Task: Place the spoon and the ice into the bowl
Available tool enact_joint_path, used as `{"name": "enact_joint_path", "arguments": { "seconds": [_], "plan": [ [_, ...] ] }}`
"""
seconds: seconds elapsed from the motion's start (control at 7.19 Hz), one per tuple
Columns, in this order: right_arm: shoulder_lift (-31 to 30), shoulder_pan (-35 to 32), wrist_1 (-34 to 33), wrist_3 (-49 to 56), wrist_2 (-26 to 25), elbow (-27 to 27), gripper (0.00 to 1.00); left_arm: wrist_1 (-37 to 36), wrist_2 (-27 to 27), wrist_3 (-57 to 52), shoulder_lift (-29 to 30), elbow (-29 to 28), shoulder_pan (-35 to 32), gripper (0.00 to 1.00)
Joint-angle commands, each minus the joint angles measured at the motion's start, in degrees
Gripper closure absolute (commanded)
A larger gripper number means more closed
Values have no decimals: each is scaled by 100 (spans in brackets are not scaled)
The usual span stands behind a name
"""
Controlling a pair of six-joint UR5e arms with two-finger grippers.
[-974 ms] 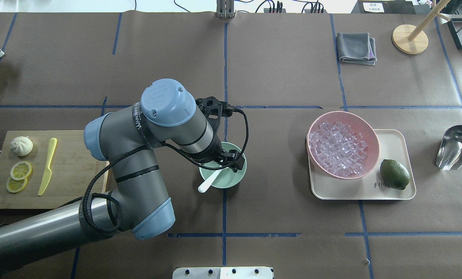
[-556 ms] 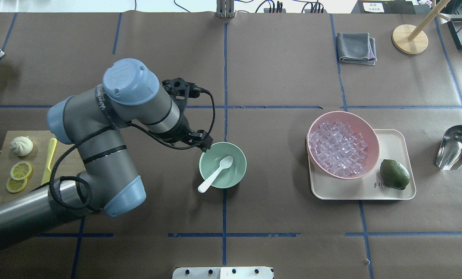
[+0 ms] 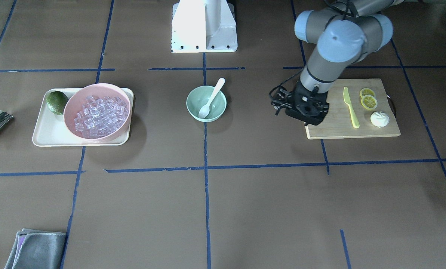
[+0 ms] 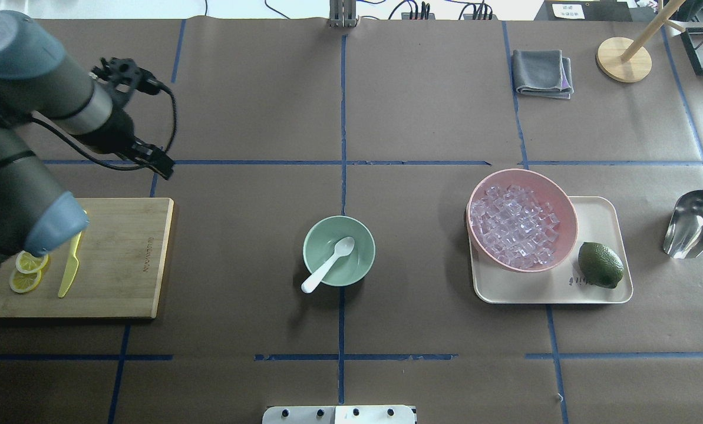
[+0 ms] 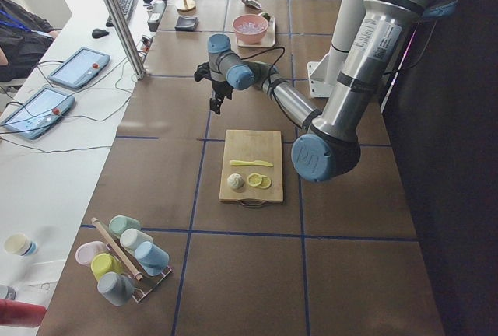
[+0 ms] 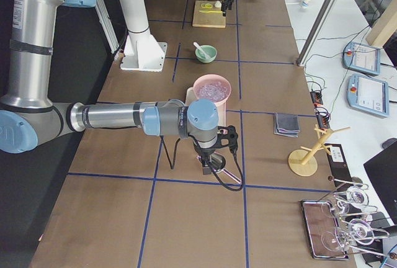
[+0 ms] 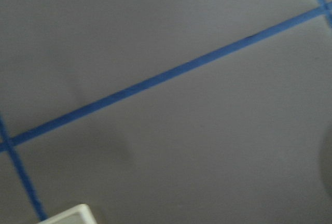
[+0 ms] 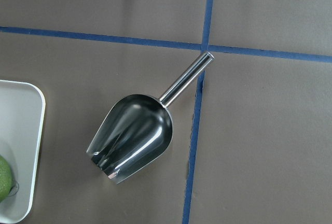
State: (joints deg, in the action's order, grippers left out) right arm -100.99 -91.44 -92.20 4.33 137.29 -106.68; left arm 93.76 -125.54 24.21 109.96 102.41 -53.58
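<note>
The white spoon [image 4: 326, 268] lies in the mint-green bowl [image 4: 358, 262] at the table's middle, scoop inside and handle over the near rim; both also show in the front view, spoon [image 3: 211, 98] in bowl [image 3: 194, 101]. The ice [image 4: 516, 227] fills the pink bowl [image 4: 566, 206] on the right. My left gripper [image 4: 164, 166] hangs open and empty over bare table by the cutting board's far corner, well left of the bowl. My right gripper [image 6: 208, 167] shows only in the exterior right view; it is open.
A metal scoop [image 8: 135, 136] lies at the far right [image 4: 696, 221], under the right wrist. The pink bowl and a green lime [image 4: 600, 265] sit on a cream tray [image 4: 600, 221]. A cutting board [image 4: 121, 259] holds a yellow-green knife [image 4: 69, 268] and lemon slices [image 4: 27, 272]. A grey cloth [image 4: 543, 72] lies at the back.
My left gripper has left the spoon in the mint bowl and drawn away to the left and farther back. The spoon and bowl have stayed still.
</note>
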Motion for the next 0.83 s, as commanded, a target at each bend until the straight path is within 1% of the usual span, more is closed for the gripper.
{"name": "enact_joint_path", "arguments": {
  "seconds": [0.0, 0.28, 0.42, 0.56, 0.7],
  "plan": [
    [0, 4, 0, 7, -9, 41, 0, 20, -1012, -794, -1059, 16, -1525, 0],
    [9, 21, 0, 7, -9, 68, 0, -207, -1025, -2369, -1493, -307, -2556, 0],
    [18, 30, 0, 7, -9, 85, 0, -226, -1025, -2534, -1765, -301, -2839, 0],
    [18, 30, 0, 7, -9, 94, 0, -148, -1007, -2483, -2272, -327, -3121, 0],
    [18, 30, 0, -2, 0, 86, 0, -17, -929, -2561, -2678, -614, -3271, 0]
  ]
}}
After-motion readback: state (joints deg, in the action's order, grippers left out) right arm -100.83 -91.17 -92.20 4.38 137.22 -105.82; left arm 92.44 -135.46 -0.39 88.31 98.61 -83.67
